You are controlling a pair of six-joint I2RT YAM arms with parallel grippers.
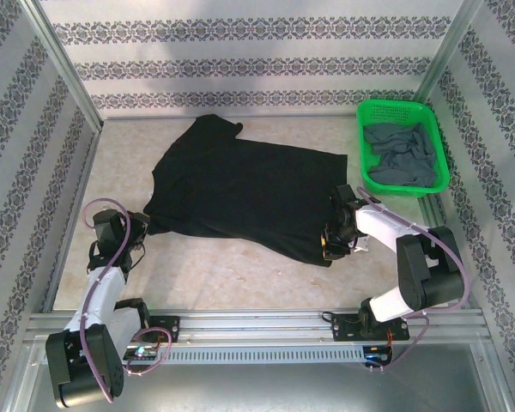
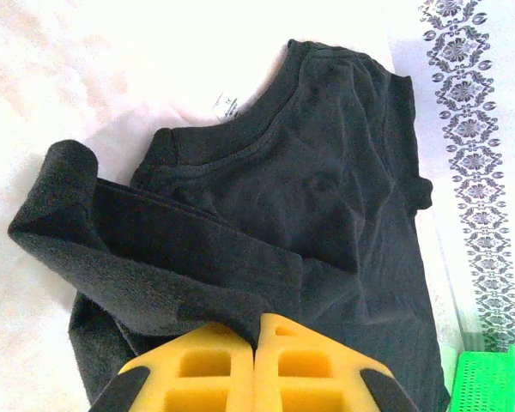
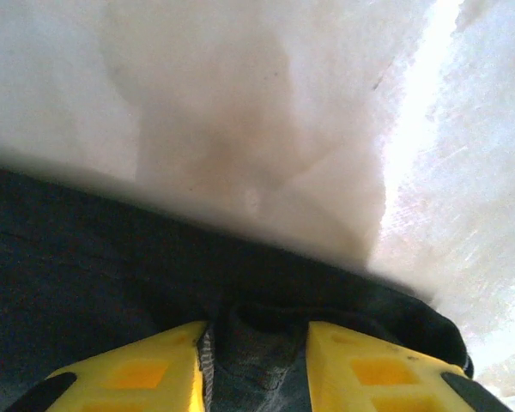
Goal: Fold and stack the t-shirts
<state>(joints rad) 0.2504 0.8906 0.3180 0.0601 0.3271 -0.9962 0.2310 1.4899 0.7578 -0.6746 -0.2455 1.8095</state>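
1. Count: two t-shirts, one basket.
2. The black t-shirt (image 1: 240, 184) lies spread on the worktop (image 1: 240, 275), mid-table. Its long axis runs left–right, with the neck and white tag (image 2: 227, 105) at the left end and the hem at the right.
3. The green mesh basket (image 1: 408, 186) sits in the far right corner and holds the grey t-shirt (image 1: 401, 153), crumpled.
4. Near-left corner: the left gripper (image 2: 256, 330) has its jaws pressed together on a folded-over edge of the black cloth.
5. Near-right hem: the right gripper (image 3: 256, 360) has its jaws narrow, black cloth bunched between them.
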